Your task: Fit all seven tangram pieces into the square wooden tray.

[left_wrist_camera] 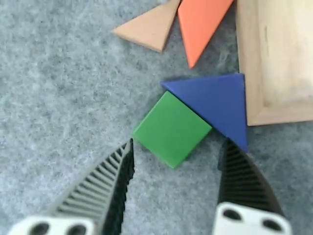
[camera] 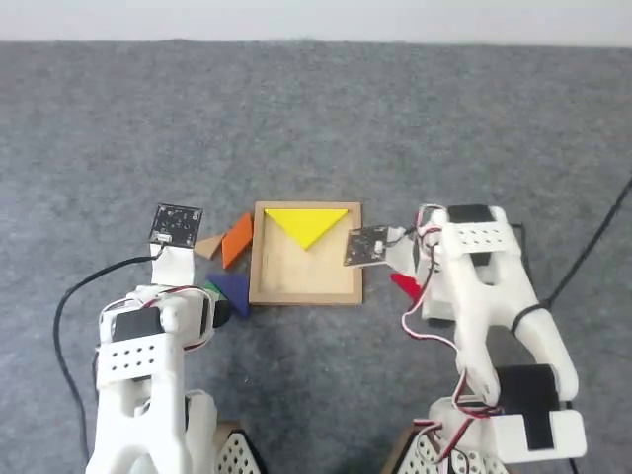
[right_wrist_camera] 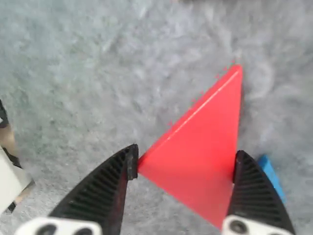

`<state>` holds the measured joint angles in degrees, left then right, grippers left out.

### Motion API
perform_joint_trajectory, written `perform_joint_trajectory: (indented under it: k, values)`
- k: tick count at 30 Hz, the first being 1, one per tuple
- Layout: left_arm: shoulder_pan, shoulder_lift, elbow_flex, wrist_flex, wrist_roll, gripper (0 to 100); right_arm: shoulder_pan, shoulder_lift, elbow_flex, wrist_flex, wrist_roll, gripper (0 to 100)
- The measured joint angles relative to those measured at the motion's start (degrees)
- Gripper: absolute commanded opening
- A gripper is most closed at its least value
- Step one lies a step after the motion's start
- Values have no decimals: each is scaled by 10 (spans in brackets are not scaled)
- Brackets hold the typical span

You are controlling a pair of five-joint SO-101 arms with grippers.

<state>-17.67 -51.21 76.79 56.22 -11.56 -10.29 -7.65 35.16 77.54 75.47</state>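
The square wooden tray [camera: 259, 267] lies mid-table with a yellow triangle [camera: 306, 225] in its far part. Left of it lie an orange piece [camera: 237, 240], a tan triangle [camera: 207, 247], a blue triangle [camera: 234, 287] and a green square [left_wrist_camera: 171, 129]. My left gripper [left_wrist_camera: 176, 164] is open, just short of the green square, which touches the blue triangle [left_wrist_camera: 217, 100]. Right of the tray lies a red triangle [camera: 405, 284]. My right gripper [right_wrist_camera: 183, 164] has closed on the red triangle [right_wrist_camera: 203, 152].
The tray's corner [left_wrist_camera: 279, 63] sits close beside the blue triangle. The orange piece [left_wrist_camera: 203, 22] and the tan triangle [left_wrist_camera: 146, 29] lie beyond it. A small light-blue piece [right_wrist_camera: 269, 175] peeks out beside my right finger. Grey carpet covers the table.
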Motion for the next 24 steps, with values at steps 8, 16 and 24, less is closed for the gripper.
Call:
perform_joint_trajectory:
  k: [8, 16, 24]
  values:
    - [0, 0, 2, 0, -6, 269, -65, 1, -76, 47, -52, 237]
    - [0, 0, 5, 0, -16, 269, -177, 18, -178, 76, -96, 237]
    - [1, 0, 5, 0, -16, 269, -275, 135, -219, -37, -121, 237]
